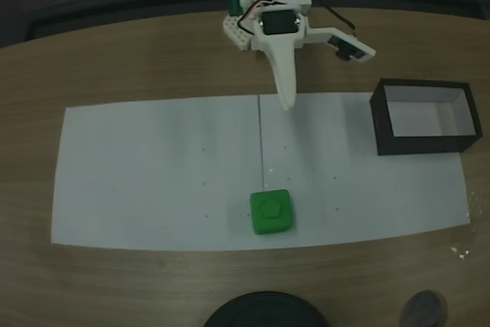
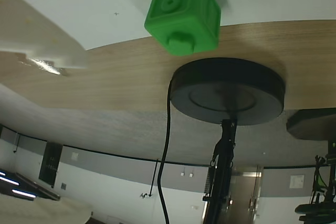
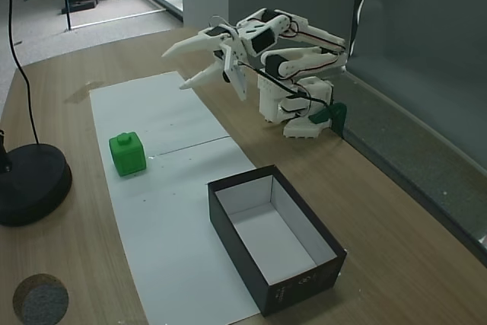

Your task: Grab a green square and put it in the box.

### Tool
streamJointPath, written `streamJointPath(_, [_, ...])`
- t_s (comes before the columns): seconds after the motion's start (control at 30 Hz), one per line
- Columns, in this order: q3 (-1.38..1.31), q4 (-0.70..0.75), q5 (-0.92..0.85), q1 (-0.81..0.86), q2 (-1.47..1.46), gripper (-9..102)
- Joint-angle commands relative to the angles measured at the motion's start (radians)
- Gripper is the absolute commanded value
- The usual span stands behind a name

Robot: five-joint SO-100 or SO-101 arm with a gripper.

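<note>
The green square (image 1: 270,212) sits upright on the white paper near its front edge, its stud on top. It also shows at the top of the upside-down wrist view (image 2: 184,14) and in another fixed view (image 3: 127,153). The box (image 1: 425,116) stands open at the paper's right end, black outside and white inside, with nothing in it (image 3: 274,241). My gripper (image 3: 176,68) hangs open and holds nothing, raised above the far edge of the paper and well short of the square. One white finger (image 1: 285,86) points toward the square, and a finger (image 2: 42,45) crosses the left of the wrist view.
A round black disc base (image 1: 266,310) with a pole and cable (image 2: 167,145) stands on the wood just beyond the square, off the paper. A small grey round patch (image 1: 425,310) lies beside it. The white paper (image 1: 153,174) covers the table's middle.
</note>
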Motion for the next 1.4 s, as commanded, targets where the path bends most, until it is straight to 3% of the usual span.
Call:
streamJointPath(0.0, [-0.239,0.003,-0.041,-0.008,-0.282,25])
streamJointPath(0.1, [-0.451,0.051,-0.057,-0.003,-0.581,25])
streamJointPath(0.3, [-0.908,0.316,-0.058,0.002,-1.152,38])
streamJointPath(0.63, [-1.437,0.561,-0.064,0.084,-1.74,34])
streamJointPath(1.03, [-1.595,0.578,-0.067,0.086,-1.968,33])
streamJointPath(1.23, [-1.603,0.578,-0.067,0.095,-1.99,9])
streamJointPath(1.37, [-1.605,0.586,-0.067,0.072,-1.937,7])
